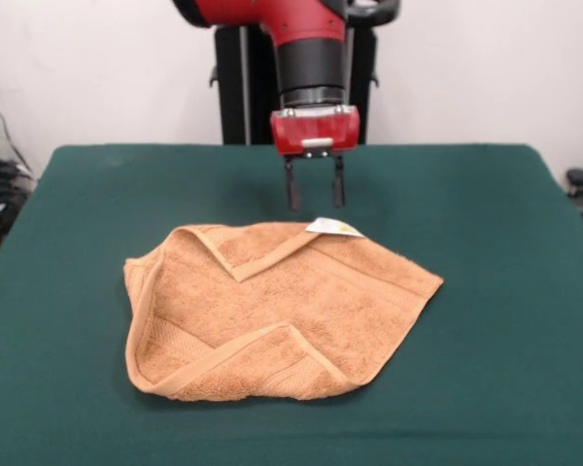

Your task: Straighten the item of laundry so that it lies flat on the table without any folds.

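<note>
Counting: one orange-tan terry-cloth towel, two corners folded over, one white tag.
Surface: dark green felt table.
Pincer: my fingers apart, holding nothing.

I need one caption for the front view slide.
Open hand above folded-over towel on green table.

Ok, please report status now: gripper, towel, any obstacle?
Black two-finger gripper open, empty, above table behind towel. Orange-tan terry-cloth towel on dark green table, corners folded over. Nothing in the way.
</note>
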Motion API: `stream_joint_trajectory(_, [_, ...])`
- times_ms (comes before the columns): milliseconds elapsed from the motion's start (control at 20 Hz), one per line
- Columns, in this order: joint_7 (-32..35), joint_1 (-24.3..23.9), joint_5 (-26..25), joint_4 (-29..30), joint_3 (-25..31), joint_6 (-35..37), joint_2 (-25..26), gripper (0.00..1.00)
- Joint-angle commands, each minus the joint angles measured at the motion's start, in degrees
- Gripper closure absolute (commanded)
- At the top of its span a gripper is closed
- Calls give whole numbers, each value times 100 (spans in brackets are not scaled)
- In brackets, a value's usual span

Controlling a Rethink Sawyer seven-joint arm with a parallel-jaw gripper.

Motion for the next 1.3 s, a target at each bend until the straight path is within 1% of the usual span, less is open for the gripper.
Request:
stream_joint_trajectory(50, [880, -209, -136, -905, 650, 899, 397, 0])
stream_joint_trajectory(350, [847, -452, -421, -1360, 896, 957, 821, 0])
stream_joint_trajectory(650, [916, -330, -362, -1484, 833, 666, 972, 0])
stream_joint_trajectory(850, [936, -350, -418, -1578, 883, 638, 1037, 0])
stream_joint_trajectory(1050, [913, -287, -400, -1612, 812, 579, 1104, 0])
stream_joint_trajectory(1300, [990, -357, -553, -1786, 923, 488, 1371, 0])
